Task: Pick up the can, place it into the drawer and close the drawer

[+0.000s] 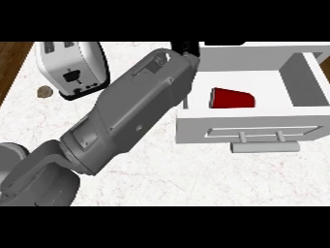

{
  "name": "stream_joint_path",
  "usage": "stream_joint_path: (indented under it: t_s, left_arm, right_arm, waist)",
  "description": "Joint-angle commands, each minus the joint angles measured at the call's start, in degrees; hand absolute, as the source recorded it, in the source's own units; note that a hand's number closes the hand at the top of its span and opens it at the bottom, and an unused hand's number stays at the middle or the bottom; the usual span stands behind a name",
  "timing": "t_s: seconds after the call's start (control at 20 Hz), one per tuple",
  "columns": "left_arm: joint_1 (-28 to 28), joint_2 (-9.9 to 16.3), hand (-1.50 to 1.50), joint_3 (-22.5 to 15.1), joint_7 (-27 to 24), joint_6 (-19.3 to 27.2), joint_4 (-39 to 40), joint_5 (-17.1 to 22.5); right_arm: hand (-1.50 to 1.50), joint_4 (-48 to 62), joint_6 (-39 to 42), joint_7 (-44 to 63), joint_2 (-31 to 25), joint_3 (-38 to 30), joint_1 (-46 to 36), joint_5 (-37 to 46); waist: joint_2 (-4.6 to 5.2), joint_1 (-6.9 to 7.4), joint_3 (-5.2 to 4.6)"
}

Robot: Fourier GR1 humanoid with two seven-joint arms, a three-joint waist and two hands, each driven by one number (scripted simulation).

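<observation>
A red can (232,98) lies on its side inside the open white drawer (196,127), near the drawer's left wall. My left forearm (135,109) runs from the lower left up to the drawer's far left corner. Only a small black part of my left hand (186,48) shows there, past the end of the forearm and beside the drawer's back edge; the rest is hidden. It is apart from the can. My right hand is out of the picture.
A white toaster (71,68) stands at the back left of the marble counter (196,179). A small brown object (44,92) lies left of it near the counter's edge. The drawer's handle (265,145) sticks out toward me.
</observation>
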Motion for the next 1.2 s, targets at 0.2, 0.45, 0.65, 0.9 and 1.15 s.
stream_joint_path:
  t_s: [0.2, 0.45, 0.65, 0.9, 1.15]
  left_arm:
    - [-0.14, 0.00, -1.50, -0.54, 1.96, 1.73, -1.31, 0.26]
    - [3.04, 2.53, -1.50, -0.09, 3.45, 0.69, -3.92, -2.03]
    - [4.05, 3.40, -1.50, -0.08, 5.54, 1.36, -5.84, -3.14]
    - [4.65, 7.19, -1.50, -0.83, 8.73, 2.93, -8.86, -5.26]
    - [7.69, 10.46, -1.50, -1.28, 10.68, 2.89, -13.58, -6.60]
  right_arm:
    - [-1.50, 13.25, -8.82, -2.77, 0.36, 14.54, -12.42, 25.17]
    - [-1.50, 21.57, -13.67, -3.82, 0.30, 20.30, -17.76, 35.00]
    - [-1.50, 32.76, -15.15, -7.18, -2.32, 21.23, -23.37, 38.47]
    - [-1.50, 44.11, -20.45, -9.70, -2.16, 25.45, -27.15, 46.28]
    - [-1.50, 58.91, -27.73, -10.38, -2.34, 25.21, -33.20, 52.76]
  waist:
    - [-0.17, 1.57, -0.02]
    - [-0.74, 2.81, -0.08]
    - [-0.75, 2.84, -0.04]
    - [-0.86, 3.02, -0.03]
    - [-0.79, 3.66, -0.02]
